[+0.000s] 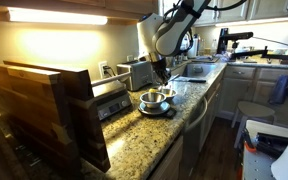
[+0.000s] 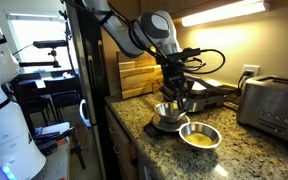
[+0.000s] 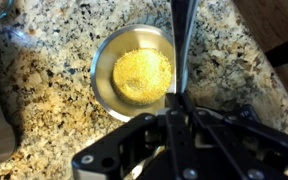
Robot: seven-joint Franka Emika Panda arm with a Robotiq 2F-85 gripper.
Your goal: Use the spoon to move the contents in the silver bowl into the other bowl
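The end effector (image 3: 176, 106) pinches the spoon (image 3: 183, 40) at 3 o'clock of the bowl (image 3: 100, 72). Tipping seems next, which needs a turn of the spoon over the other bowl.

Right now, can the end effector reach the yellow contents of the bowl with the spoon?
Probably yes. The end effector hangs above the bowl, holding the spoon over its rim, and nothing lies between them.
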